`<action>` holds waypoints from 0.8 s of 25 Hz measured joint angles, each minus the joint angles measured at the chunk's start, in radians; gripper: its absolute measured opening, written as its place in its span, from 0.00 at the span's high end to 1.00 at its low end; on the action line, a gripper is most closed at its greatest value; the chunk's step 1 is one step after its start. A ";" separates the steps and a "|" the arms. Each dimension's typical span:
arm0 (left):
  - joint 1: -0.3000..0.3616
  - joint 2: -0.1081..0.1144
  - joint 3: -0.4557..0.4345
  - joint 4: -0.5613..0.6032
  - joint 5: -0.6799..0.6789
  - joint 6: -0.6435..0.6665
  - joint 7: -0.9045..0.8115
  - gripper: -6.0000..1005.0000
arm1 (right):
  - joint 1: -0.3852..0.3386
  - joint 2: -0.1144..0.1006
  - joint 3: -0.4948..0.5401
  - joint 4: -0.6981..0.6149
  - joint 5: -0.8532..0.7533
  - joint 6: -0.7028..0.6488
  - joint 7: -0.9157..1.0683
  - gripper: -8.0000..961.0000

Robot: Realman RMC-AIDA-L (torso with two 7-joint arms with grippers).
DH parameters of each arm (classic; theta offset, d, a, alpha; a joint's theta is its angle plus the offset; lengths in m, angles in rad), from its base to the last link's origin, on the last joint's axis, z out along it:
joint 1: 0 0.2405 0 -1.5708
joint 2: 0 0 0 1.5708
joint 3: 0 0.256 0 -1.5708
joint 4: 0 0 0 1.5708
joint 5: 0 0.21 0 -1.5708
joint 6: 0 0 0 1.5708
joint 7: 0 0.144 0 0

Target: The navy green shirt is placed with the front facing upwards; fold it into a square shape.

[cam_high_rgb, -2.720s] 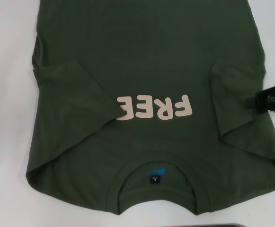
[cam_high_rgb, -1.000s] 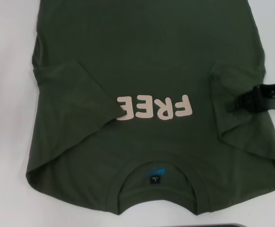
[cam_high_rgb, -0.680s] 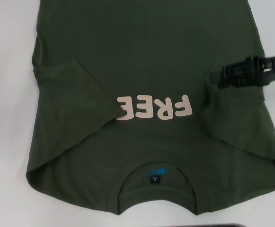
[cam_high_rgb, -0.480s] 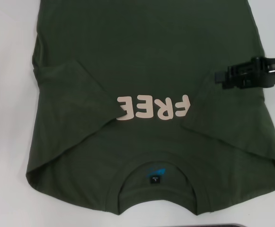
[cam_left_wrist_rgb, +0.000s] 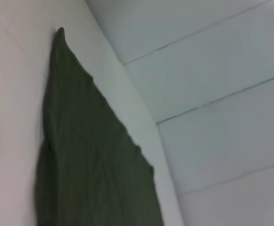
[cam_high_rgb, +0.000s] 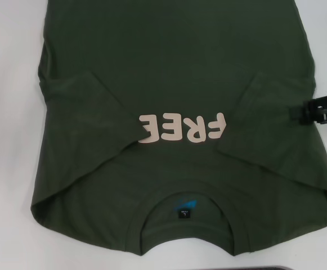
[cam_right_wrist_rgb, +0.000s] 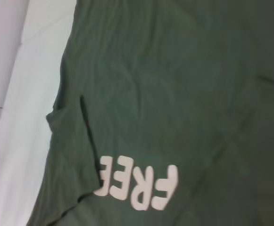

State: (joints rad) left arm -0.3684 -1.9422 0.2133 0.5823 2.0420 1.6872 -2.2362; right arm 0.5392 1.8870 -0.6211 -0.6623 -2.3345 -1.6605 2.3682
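**Shirt flat, both sleeves turned in**

Navy green shirt (cam_high_rgb: 174,84) lies front-up on the white table (cam_high_rgb: 11,169), collar nearest the robot, "FREE" lettering (cam_high_rgb: 183,127) partly covered by the left sleeve (cam_high_rgb: 81,112). Right gripper (cam_high_rgb: 326,111) at the shirt's right edge; cannot tell how its fingers stand. Left gripper out of view. Judgement: soft, light cotton, limp and prone to wrinkling; best pinched at a hem or side edge

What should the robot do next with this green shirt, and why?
Probably grip the shirt's side edge with the right gripper, which hangs just there. Both sleeves already lie folded inward, so the sides likely fold over next.
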 joint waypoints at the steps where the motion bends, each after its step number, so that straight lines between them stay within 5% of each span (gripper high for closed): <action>1: 0.003 0.007 0.018 0.004 0.000 -0.001 0.002 0.20 | -0.009 -0.003 0.009 0.000 0.001 0.000 -0.014 0.49; 3: 0.009 0.021 0.048 0.018 0.001 0.003 0.008 0.20 | -0.025 -0.004 0.053 -0.001 0.018 0.001 -0.068 0.49; 9: 0.015 0.017 0.051 0.034 0.002 -0.001 0.013 0.21 | -0.058 0.003 0.248 0.065 0.145 0.022 -0.240 0.49; 13: 0.015 0.015 0.052 0.034 0.002 -0.002 0.014 0.21 | -0.054 -0.025 0.255 0.129 0.155 0.016 -0.242 0.49; 20: 0.011 0.014 0.053 0.033 0.001 0.001 0.014 0.21 | -0.035 -0.017 0.223 0.121 0.191 -0.054 -0.264 0.31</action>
State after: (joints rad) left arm -0.3575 -1.9284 0.2666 0.6158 2.0430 1.6881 -2.2227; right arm 0.5043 1.8704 -0.3978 -0.5415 -2.1432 -1.7144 2.1045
